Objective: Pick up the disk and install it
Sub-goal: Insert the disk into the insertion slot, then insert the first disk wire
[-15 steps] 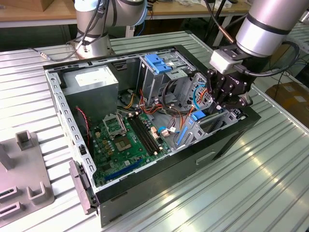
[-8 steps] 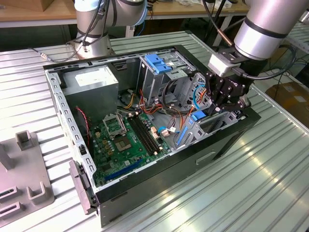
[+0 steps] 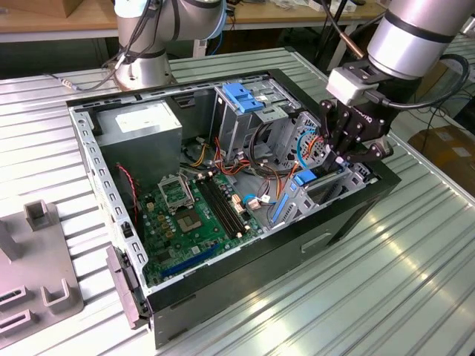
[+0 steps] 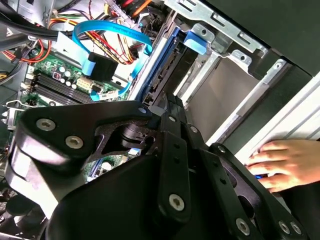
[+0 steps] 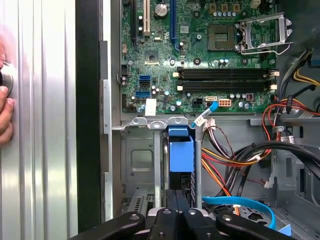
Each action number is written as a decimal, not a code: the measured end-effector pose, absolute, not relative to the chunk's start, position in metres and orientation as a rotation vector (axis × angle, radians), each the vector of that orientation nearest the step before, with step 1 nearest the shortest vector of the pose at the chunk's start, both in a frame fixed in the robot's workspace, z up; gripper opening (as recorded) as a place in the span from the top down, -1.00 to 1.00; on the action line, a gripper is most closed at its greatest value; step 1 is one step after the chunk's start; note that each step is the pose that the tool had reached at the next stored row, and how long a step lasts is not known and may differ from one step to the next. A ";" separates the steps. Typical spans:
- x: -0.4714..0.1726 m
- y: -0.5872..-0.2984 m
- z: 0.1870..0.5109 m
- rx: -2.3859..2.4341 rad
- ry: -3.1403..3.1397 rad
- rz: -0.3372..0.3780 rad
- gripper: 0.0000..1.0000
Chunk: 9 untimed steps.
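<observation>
My gripper (image 5: pixel 177 192), fingers pinched together with nothing between, seems to bear on the disk (image 5: pixel 180 155), which stands edge-on in the drive bay (image 5: pixel 140 160) at the exterior view's right. I'd push squarely along its blue rails (any tilt could jam it).

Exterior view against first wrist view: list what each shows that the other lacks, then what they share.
Exterior view: the power supply, a second arm's base beyond the case, and a grey fixture at the exterior view's left.

First wrist view: a hand over the table beside the case.

Shared: the motherboard, the disk with its blue end in the cage slot, and the end effector right at it.
</observation>
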<state>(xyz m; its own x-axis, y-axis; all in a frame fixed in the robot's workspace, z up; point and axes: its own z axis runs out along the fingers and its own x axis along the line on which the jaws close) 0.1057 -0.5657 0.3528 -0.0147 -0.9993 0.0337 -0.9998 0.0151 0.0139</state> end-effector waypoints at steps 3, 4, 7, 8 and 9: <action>0.106 -0.566 0.353 2.181 -2.214 0.022 0.77; 0.106 -0.566 0.353 2.181 -2.214 0.022 0.77; 0.106 -0.566 0.353 2.181 -2.214 0.022 0.77; 0.106 -0.566 0.353 2.181 -2.214 0.022 0.77; 0.106 -0.566 0.353 2.181 -2.214 0.022 0.77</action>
<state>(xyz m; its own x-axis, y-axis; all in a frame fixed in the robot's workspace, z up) 0.1057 -0.5657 0.3535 -0.0147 -0.9993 0.0339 -0.9998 0.0151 0.0137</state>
